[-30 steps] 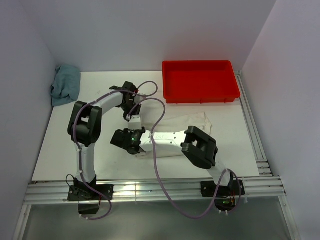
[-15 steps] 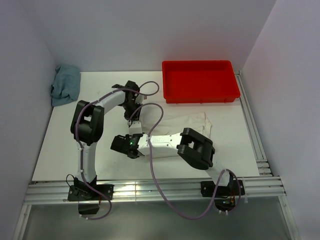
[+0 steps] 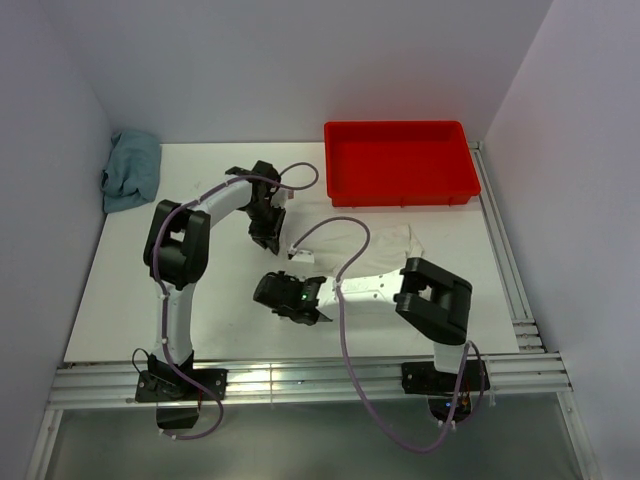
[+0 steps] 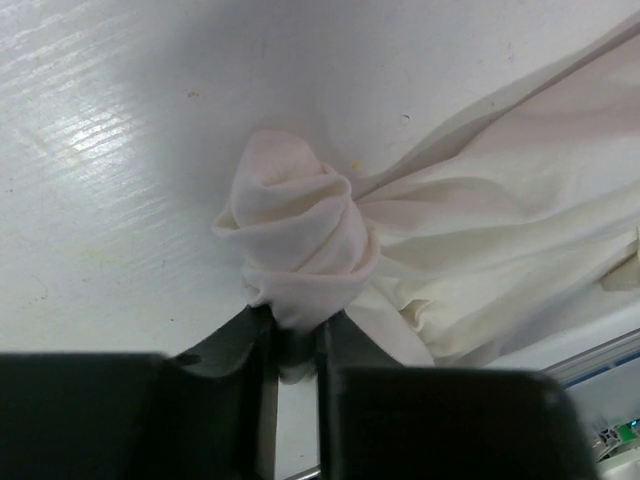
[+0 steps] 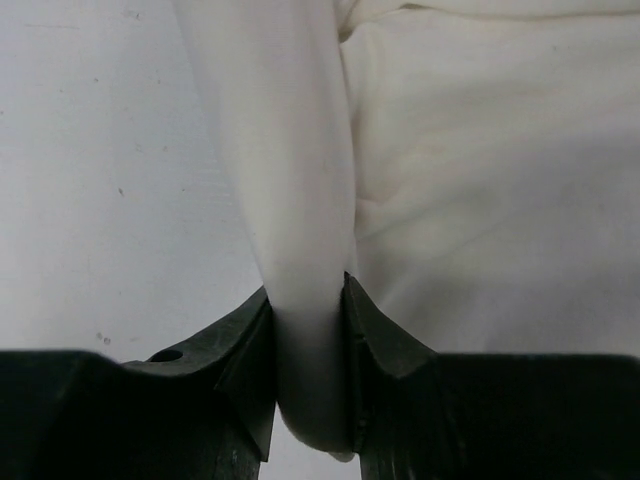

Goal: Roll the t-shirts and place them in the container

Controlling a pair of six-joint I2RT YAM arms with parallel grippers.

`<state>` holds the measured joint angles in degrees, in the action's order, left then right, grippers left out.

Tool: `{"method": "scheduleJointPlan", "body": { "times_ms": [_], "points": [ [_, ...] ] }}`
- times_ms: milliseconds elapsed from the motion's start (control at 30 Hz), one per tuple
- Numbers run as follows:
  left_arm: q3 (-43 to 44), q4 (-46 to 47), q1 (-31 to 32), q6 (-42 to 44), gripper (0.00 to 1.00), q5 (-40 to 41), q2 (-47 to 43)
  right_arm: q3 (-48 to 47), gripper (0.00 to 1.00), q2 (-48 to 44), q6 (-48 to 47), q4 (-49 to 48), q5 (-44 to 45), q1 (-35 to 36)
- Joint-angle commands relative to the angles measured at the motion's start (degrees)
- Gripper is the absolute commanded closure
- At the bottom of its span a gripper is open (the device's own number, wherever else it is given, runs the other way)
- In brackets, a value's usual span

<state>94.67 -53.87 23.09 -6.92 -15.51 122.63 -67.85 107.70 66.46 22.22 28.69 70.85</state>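
Note:
The cream-white t-shirt point(image 3: 375, 245) lies crumpled on the white table, right of centre. My left gripper point(image 3: 267, 230) is at its far left end, shut on a twisted, bunched knot of the fabric point(image 4: 300, 235) that sticks out beyond the fingers point(image 4: 240, 335). My right gripper point(image 3: 285, 297) is at the shirt's near left edge. Its jaws are shut on a thick smooth fold of the t-shirt point(image 5: 300, 200), which runs up and away from the fingers point(image 5: 385, 335). The rest of the shirt point(image 5: 490, 180) spreads to the right in the right wrist view.
A red tray point(image 3: 345, 185) stands at the back right, just beyond the shirt. A blue-green cloth point(image 3: 131, 170) lies bunched in the back left corner. The right arm's elbow point(image 3: 435, 300) sits over the table's near right part. Cables loop over the shirt.
My right gripper has shifted right and toward the near edge and closed on a fold of the t-shirt; its elbow swung right. The left gripper stays on the bunched end.

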Motion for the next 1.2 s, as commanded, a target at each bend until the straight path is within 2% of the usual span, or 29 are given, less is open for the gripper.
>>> {"method": "scheduleJointPlan", "body": {
  "times_ms": [0, 33, 67, 133, 167, 300, 333, 500, 567, 633, 733, 933, 1100, 1167],
  "points": [
    [2.6, 4.4, -0.7, 1.6, 0.77, 4.7, 0.6, 7.2, 0.66, -4.2, 4.4, -9.5, -9.1, 0.8],
    [2.8, 4.5, -0.7, 1.9, 0.71, 3.9, 0.2, 10.4, 0.67, -4.8, 5.0, -11.6, -9.6, 0.6],
    [3.3, 4.6, -0.8, 2.1, 0.59, 3.2, -0.5, 12.1, 0.69, -5.7, 6.3, -15.7, -10.6, 0.4],
    [4.3, 4.5, -1.0, 2.9, 0.46, -0.3, -1.2, 17.2, 0.7, -6.5, 7.6, -20.2, -11.7, -0.2],
    [5.2, 4.2, -1.2, 3.3, 0.37, -1.7, -1.9, 18.9, 0.71, -7.1, 9.1, -24.5, -12.8, -0.4],
    [7.2, 3.8, -3.2, 5.3, 0.24, -8.8, -4.1, 27.8, 0.71, -8.6, 12.5, -37.7, -15.1, -1.9],
    [7.2, 3.5, -3.8, 5.9, 0.22, -12.8, -4.6, 30.8, 0.72, -8.7, 13.6, -43.2, -15.6, -2.6],
    [2.3, 3.7, -8.8, 12.5, 0.2, -24.6, -8.6, 37.0, 0.72, -6.8, 16.8, -57.1, -18.5, -4.1],
    [-1.7, 3.2, -10.1, 16.5, 0.2, -28.6, -9.9, 39.7, 0.72, -4.4, 19.0, -65.5, -19.7, -4.9],
    [-4.4, 2.9, -11.1, 19.3, 0.2, -30.5, -10.6, 41.9, 0.73, -1.4, 20.4, -73.5, -21.4, -5.3],
    [-10.1, 4.5, -11.8, 22.2, 0.19, -32.7, -10.9, 43.2, 0.74, 2.4, 23.2, -80.5, -22.7, -5.9],
    [-16.8, 10.0, -11.7, 24.5, 0.19, -39.5, -8.1, 44.0, 0.74, 6.6, 25.4, -87.0, -23.8, -6.1],
    [-19.5, 18.8, -11.1, 18.7, 0.2, -40.0, -4.7, 45.1, 0.74, 7.2, 26.2, -88.8, -23.6, -6.2],
    [-19.9, 20.9, -10.8, 14.9, 0.22, -37.9, -3.5, 45.4, 0.74, 6.9, 26.1, -88.7, -23.5, -6.2]
  ]
}}
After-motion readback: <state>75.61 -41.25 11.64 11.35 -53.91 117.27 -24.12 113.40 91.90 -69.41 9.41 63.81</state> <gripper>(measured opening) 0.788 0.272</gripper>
